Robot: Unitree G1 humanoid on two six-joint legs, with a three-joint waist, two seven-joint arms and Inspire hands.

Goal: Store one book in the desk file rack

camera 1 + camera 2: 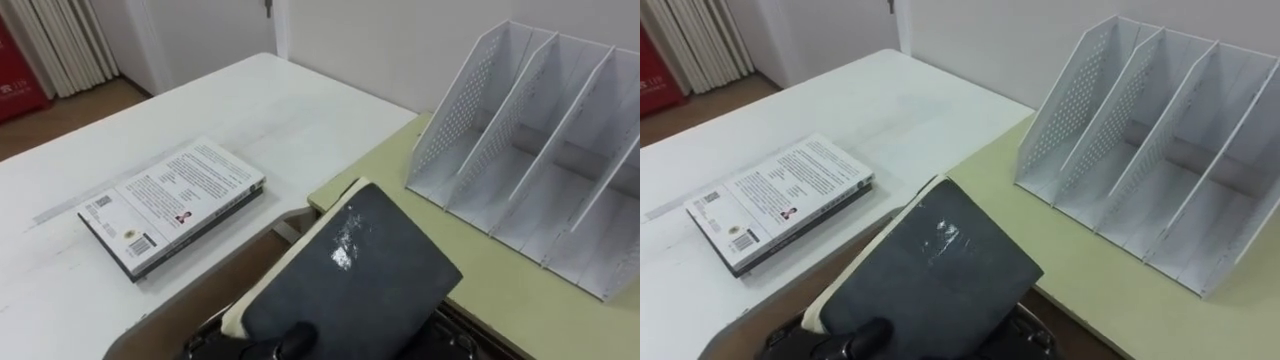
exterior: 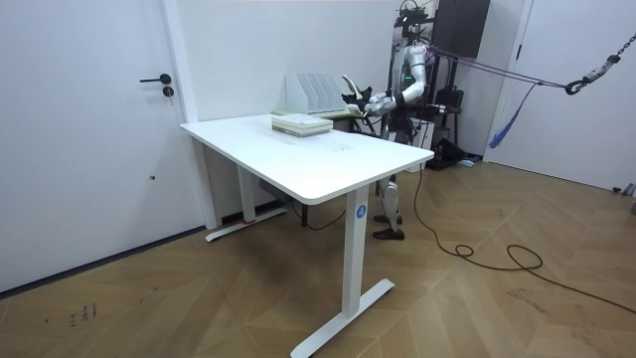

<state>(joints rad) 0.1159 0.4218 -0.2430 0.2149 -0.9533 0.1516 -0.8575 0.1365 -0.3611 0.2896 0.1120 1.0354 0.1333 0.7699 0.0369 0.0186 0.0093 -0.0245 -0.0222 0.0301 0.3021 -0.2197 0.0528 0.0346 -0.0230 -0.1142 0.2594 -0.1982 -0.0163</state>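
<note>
Book (image 1: 350,280), dark-covered with a scuffed patch, is held tilted at the bottom centre of the eye views, its far corner raised over the near edge of the pale green desk (image 1: 480,290). The left hand (image 1: 293,340) grasps it from the lower edge, a dark thumb curled onto the cover. The right hand (image 1: 460,342) shows just under the book's lower right side; whether it grips cannot be told. In the room view the robot stands behind the tables with both arms reaching forward.

Three books in all: the other two lie stacked flat at left on the white table (image 1: 250,100), the upper one printed back cover up.

One white file rack (image 1: 530,130) stands on the green desk at upper right, four slots visible, their bare white floors facing the camera.
</note>
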